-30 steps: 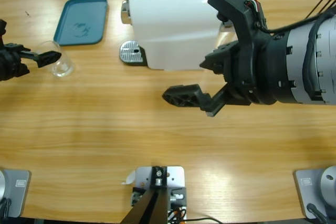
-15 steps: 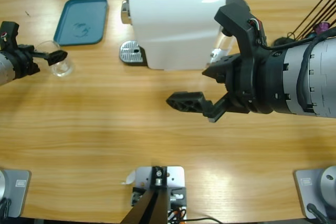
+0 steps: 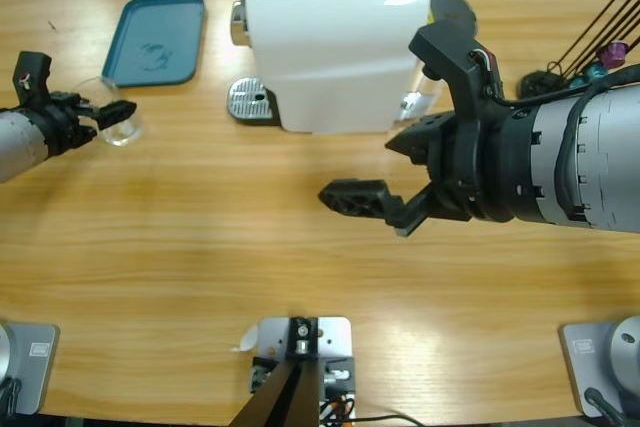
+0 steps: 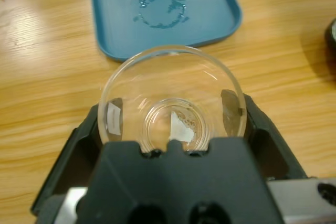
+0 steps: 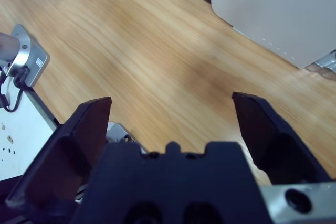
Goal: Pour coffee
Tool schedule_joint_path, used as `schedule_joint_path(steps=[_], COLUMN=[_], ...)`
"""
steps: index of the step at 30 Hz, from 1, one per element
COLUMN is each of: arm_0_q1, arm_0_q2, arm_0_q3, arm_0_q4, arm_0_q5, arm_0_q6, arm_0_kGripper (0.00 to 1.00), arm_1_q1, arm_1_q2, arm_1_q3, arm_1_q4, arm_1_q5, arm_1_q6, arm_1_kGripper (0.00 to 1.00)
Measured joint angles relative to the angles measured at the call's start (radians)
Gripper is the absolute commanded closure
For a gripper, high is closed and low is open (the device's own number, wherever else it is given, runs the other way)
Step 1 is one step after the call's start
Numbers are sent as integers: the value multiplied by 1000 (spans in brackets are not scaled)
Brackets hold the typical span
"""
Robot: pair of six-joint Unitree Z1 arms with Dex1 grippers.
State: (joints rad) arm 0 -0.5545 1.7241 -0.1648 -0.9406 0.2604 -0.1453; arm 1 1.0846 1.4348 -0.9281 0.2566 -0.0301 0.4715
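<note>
Clear glass cup (image 4: pixel 170 100), glossy teal plastic tray (image 3: pixel 155 39), varnished wood table (image 3: pixel 200 237)

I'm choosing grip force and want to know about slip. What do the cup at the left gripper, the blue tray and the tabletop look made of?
The cup looks like clear glass, or perhaps clear plastic: the table shows through its glossy wall. The tray looks like smooth teal plastic with a faint sheen and a few drops on it. The table looks like varnished wood, with visible grain and soft glare.

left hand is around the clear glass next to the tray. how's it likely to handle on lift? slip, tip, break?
The glass looks smooth and clear-walled, so it could slip in the left hand under a light grip. It appears thin, so probably fragile if squeezed hard. It seems nearly empty, hence likely light; its mouth is wider than its base, so it may tip if nudged near the blue tray.
</note>
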Motion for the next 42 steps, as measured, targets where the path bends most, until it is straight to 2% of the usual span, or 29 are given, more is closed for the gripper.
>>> schedule_joint_path(steps=[3,7,10,16,19,21,26,34,42], arm_0_q1=[-1,54,75,164,187,189,189,187,183], arm_0_q2=[-14,-147,-215,-191,-129,-84,-4,95,154], arm_0_q3=[22,-14,-139,-447,-590,-644,-661,-688,-737], arm_0_q4=[-71,-65,133,566,726,789,834,824,800], arm_0_q5=[-97,-359,-569,-815,-844,-849,-914,-1034,-1047], arm_0_q6=[118,255,319,521,641,736,931,969,967], arm_0_kGripper=[1000,1000,1000,1000,1000,1000,1000,1000,1000], arm_1_q1=[0,0,1,1,1,1,1,1,1], arm_1_q2=[-4,-53,-123,-172,-172,-172,-172,-205,-245], arm_1_q3=[-2,-18,-21,-21,-17,-12,21,87,107], arm_1_q4=[7,80,155,220,220,220,208,194,193], arm_1_q5=[0,0,0,0,0,-4,-29,-40,-61], arm_1_q6=[1,-39,-80,-121,-121,-121,-121,-119,-119], arm_1_kGripper=[0,0,0,0,0,0,0,0,0])
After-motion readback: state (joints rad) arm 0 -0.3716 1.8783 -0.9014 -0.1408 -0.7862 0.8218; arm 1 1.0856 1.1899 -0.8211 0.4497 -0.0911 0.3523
